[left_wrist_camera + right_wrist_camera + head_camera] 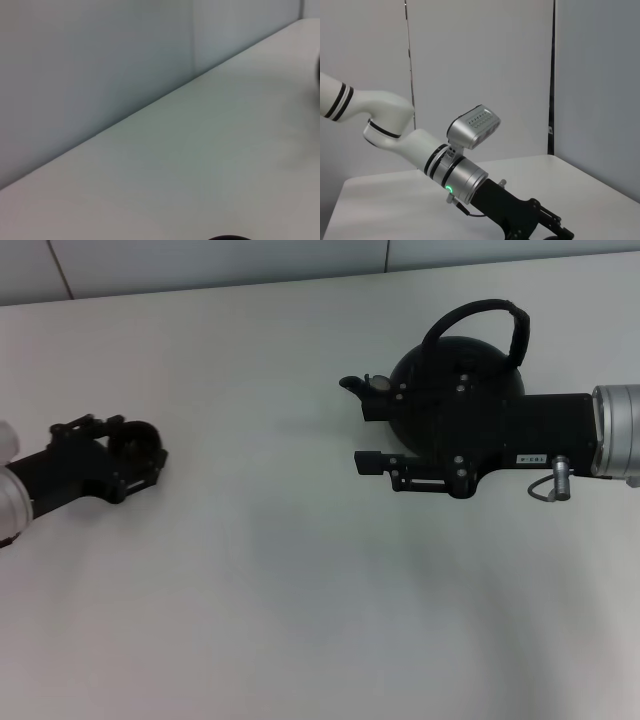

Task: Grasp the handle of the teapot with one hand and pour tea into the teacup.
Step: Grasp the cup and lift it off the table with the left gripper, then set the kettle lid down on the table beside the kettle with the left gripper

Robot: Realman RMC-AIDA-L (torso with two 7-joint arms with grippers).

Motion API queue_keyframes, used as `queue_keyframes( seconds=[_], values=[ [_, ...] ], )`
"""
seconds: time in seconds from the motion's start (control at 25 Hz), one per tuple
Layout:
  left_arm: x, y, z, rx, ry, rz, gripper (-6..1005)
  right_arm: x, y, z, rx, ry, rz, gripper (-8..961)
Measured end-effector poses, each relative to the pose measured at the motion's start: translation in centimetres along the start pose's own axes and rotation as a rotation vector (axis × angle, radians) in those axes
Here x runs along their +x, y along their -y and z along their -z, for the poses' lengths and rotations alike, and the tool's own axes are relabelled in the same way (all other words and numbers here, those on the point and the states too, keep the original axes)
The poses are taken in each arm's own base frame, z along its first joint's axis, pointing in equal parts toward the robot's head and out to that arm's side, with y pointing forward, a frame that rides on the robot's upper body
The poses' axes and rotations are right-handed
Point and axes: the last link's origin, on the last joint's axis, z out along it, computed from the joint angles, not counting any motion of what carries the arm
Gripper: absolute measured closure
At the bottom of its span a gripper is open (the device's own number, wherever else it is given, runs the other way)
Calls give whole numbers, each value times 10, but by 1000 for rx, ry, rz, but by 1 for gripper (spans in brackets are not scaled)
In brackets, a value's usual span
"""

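Note:
The glossy black teapot (455, 365) stands at the back right of the white table, its short spout (350, 383) pointing left. Its arched black handle (478, 312) loops over the top, free of any grip. My right gripper (368, 435) is open and level in front of the pot's near side, hiding its lower body, with fingers (372, 461) reaching left just below the spout. My left gripper (128, 455) is at the left, shut on the tiny round black teacup (137, 443). A dark rim (227, 237), probably the cup's, shows in the left wrist view. No tea is visible.
The white table (300, 580) runs back to a pale wall (200, 265). The right wrist view shows my left arm (420, 150) from across the table, against grey wall panels.

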Motion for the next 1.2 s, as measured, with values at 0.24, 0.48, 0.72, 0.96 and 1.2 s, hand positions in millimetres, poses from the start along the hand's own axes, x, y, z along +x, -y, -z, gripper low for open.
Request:
queue_keyframes(
  seconds=[0.24,0.48,0.72,0.96,1.2],
  values=[
    [15,-13,-8,-67,-20,-49,302,0,-1,-1,-4,3,-3,401],
    [25,-25,-16,-117,-40,-75,302,1,-2,-1,-10,5,-6,401],
    [32,-37,-24,-164,-47,-102,302,1,-3,-3,-20,3,-6,402],
    [30,-49,-28,-209,-28,-128,302,1,-4,-3,-24,3,-6,402],
    [29,-51,-29,-216,-24,-130,302,2,-5,-2,-23,3,-9,402]
  ],
)
